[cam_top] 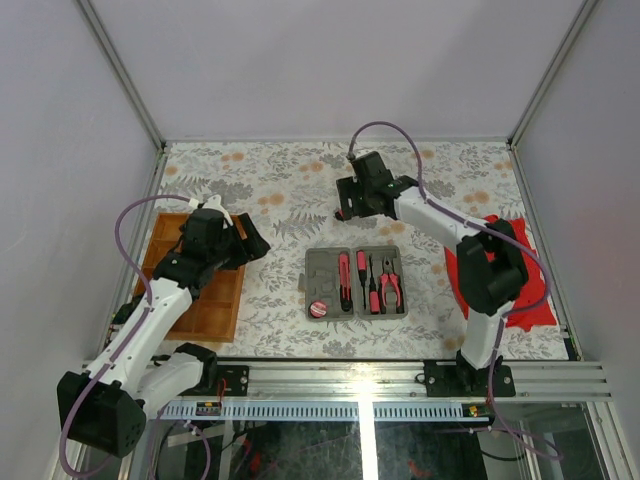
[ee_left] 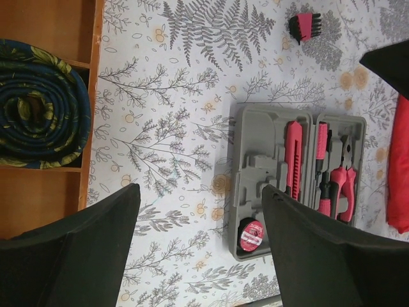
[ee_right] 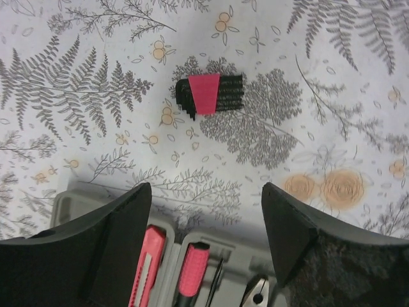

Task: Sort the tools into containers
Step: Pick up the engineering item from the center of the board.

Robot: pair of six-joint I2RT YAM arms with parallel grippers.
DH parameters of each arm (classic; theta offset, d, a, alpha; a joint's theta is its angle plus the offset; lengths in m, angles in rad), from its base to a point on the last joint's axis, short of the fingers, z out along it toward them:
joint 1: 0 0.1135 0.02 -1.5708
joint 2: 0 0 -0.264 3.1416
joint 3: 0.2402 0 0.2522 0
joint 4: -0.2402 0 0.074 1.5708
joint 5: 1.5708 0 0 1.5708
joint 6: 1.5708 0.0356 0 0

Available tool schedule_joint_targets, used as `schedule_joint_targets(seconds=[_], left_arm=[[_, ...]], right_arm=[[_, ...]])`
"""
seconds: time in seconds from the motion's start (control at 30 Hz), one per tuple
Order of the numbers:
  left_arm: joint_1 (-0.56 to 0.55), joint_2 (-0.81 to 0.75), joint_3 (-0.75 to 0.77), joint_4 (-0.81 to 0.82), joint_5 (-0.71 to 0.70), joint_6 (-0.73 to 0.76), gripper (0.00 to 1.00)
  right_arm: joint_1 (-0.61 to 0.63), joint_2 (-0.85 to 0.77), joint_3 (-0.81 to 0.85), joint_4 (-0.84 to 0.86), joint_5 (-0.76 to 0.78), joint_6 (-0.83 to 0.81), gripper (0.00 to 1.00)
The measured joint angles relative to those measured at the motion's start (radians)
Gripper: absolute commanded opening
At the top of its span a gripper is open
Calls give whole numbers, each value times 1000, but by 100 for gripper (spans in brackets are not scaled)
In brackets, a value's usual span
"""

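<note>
Nearest the arm bases, at eight o'clock from the table's middle: a wooden tray (cam_top: pixel 215 310), split into compartments. In one of them, a rolled cloth (ee_left: pixel 38 105), dark blue with a leaf print, filling the space wall to wall.

Next, at six o'clock from the middle and a little in from the near edge: a grey case (cam_top: pixel 322 270), lying open and flat on the flowered table (cam_top: pixel 270 190). Inside it, going from nine o'clock to three o'clock:
- a round pink disc (cam_top: pixel 318 309) in the near-left corner
- a pink knife (cam_top: pixel 344 280), lengthwise near the hinge
- a screwdriver (cam_top: pixel 362 265) with a pink handle
- pliers (cam_top: pixel 390 290) with pink grips, at the three o'clock end

All seated in moulded recesses, none sticking out over the rim.

At three o'clock from the case, well apart: a red cloth (cam_top: pixel 530 300), crumpled, partly covered by the right arm.

Farther out, at ten o'clock from the case: the left gripper (cam_top: pixel 250 243), hanging over the tray's far-right edge. Spread wide, holding nothing. Between its black fingers (ee_left: pixel 96 249) in the wrist view, only tablecloth and the case's nine o'clock end.

At twelve o'clock from the case: the right gripper (cam_top: pixel 345 208), pointing down at the table just beyond the case's far rim. Also spread wide, gripping nothing and touching nothing.

Farthest of all, seen from the right wrist: a small black bit holder (ee_right: pixel 208 94) with a pink band, lying on the tablecloth at twelve o'clock from the case. Apart from the case, outside both containers, and in line with the gap between the right fingers.
</note>
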Motion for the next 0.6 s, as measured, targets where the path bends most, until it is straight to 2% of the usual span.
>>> schedule_joint_targets(seconds=[0.13, 0.4, 0.6], left_arm=[[0, 0, 0, -8, 1, 18, 76], [0, 0, 0, -8, 13, 27, 76], [0, 0, -2, -7, 43, 26, 75]], right_arm=[[0, 113, 121, -50, -19, -99, 89], [-6, 283, 302, -132, -48, -242, 91], [-23, 394, 388, -154, -109, -278, 92]])
